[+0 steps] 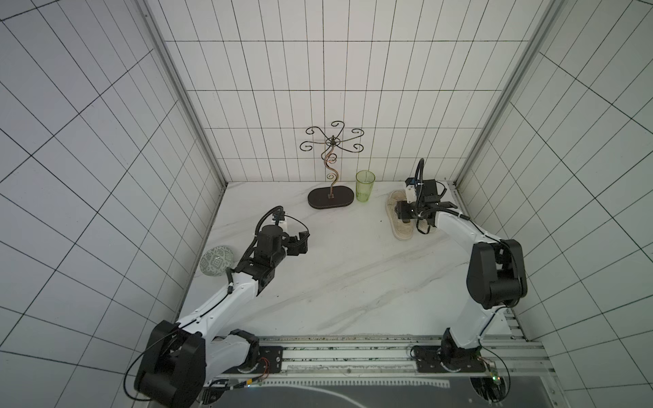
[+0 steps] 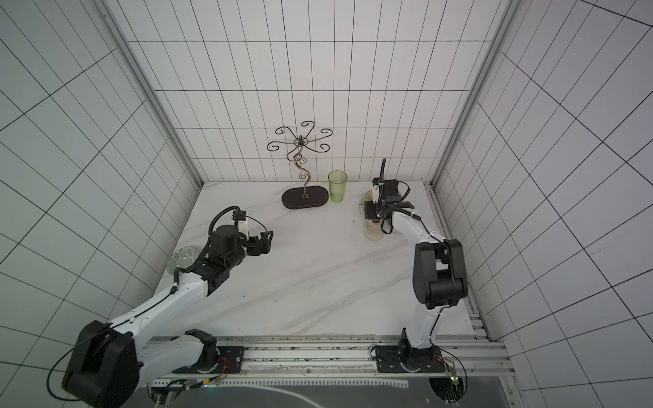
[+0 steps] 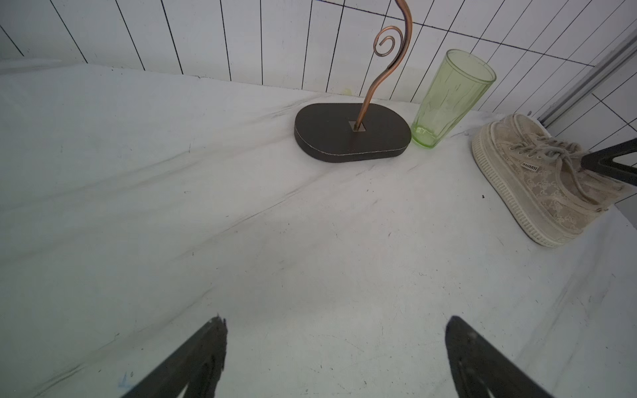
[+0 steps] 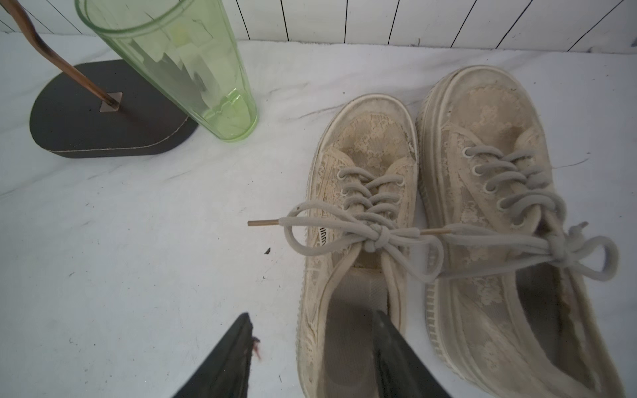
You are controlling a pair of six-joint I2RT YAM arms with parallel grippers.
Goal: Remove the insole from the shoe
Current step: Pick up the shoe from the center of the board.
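The insole (image 4: 344,330) lay inside the shoe (image 4: 365,162), its side tag (image 3: 529,166) unreadable, with the right pincer (image 4: 312,315) half-spread astride its wall and the left pincer (image 3: 336,320) wide.

Only one spot of lettering to read: a small pale tag (image 3: 529,167) stitched to the side of the beige lace-patterned shoe (image 3: 517,193), just below the laces; bears one short row of dark block letters, tilted and tiny in the left wrist view; looks like "MIUMIU", though not sharp enough for certainty; seen again in the right wrist view, that tag (image 4: 321,237) half covered by a lace loop (image 4: 300,231), with only a few upright dark strokes showing, unreadable there.
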